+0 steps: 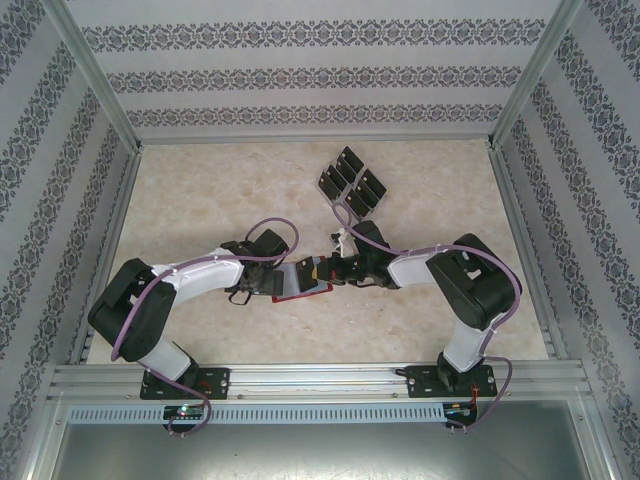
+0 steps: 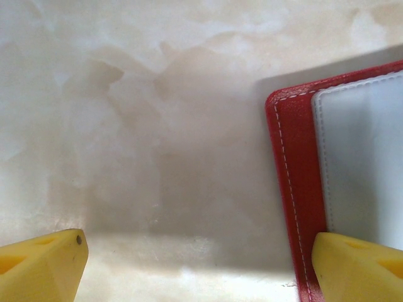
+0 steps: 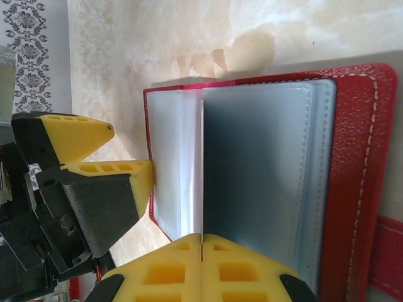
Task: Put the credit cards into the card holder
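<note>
Above the counter [image 1: 200, 190], we see bare marble to the left and far left, walled by patterned panels and metal rails. The credit cards [image 1: 350, 185] cluster far of centre, close to the far wall. Both arms meet at the middle. The red card holder [image 1: 300, 290] lies open between the left end effector [image 1: 266, 282] and the right end effector [image 1: 328, 272].

From the left wrist, we see the left end effector [image 2: 198, 267] spread wide and holding nothing. One yellow finger [image 2: 44, 267] sits over bare counter [image 2: 126, 126]. The other overlaps the near red border of the card holder [image 2: 291, 189]; whether it touches, we cannot tell.

From the right wrist, the right end effector [image 3: 201, 251] is closed, pinching a black card, which stands upright from the open grey sleeves. The left end effector [image 3: 129, 150] waits just beside the holder's left edge.
</note>
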